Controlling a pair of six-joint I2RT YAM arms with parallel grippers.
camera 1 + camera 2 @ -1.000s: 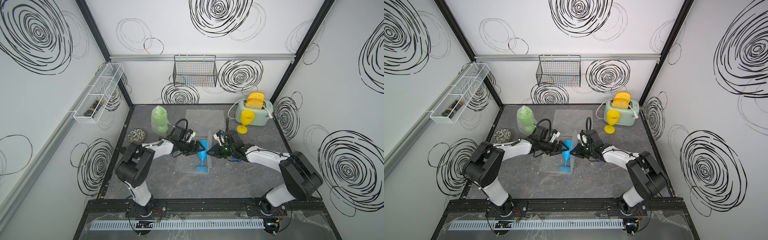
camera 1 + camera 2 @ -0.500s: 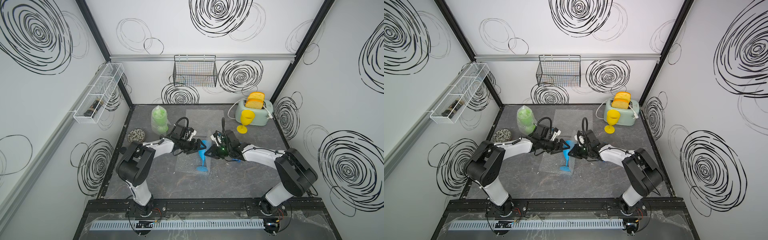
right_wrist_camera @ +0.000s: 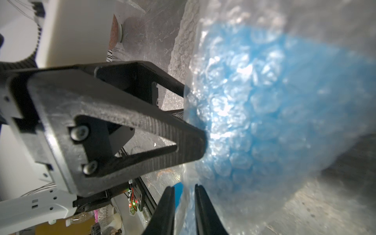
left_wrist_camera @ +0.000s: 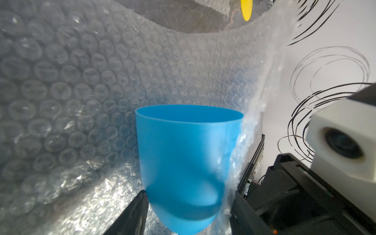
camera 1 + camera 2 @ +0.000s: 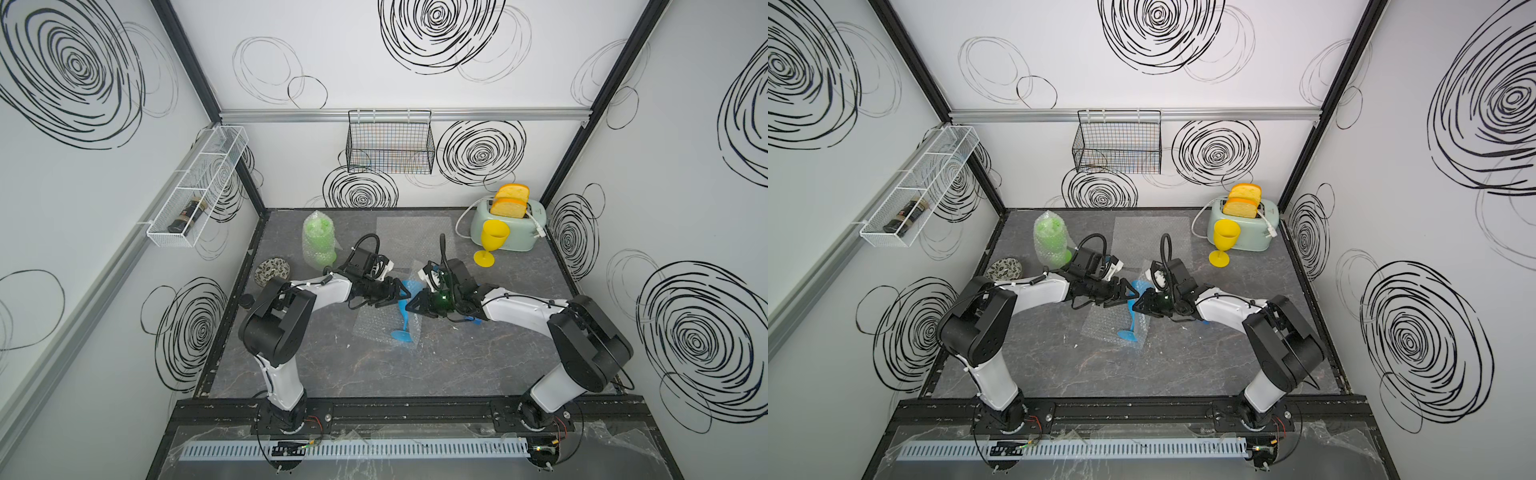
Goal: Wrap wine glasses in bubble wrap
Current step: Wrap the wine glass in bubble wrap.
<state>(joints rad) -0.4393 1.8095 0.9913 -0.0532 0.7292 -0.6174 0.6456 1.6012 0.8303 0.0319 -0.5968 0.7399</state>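
My left tool (image 5: pixel 398 294) stands wide across the bowl of the blue goblet (image 4: pixel 187 146). One finger (image 4: pixel 132 211) lies against the bare wall low down and the other sits behind a fold of film (whether I am truly squeezing, I cannot tell). The goblet lies on its side on a sheet of bubble wrap (image 5: pixel 374 328) in the middle of the desk (image 5: pixel 374 382). Part of that sheet rises behind and beside the bowl.

My right tool (image 5: pixel 412 305) is at the opposite side of the bowl, close to my left one. Its jaws are narrow, with the film's edge running through the gap, and I cannot tell if they pinch it.

Behind my left arm the green goblet (image 5: pixel 318 241) stands bundled in wrap. The yellow goblet (image 5: pixel 492 239) stands bare just in front of the toaster (image 5: pixel 515 237), well apart from both tools. A second sheet (image 5: pixel 411 237) lies flat toward the back of the desk.
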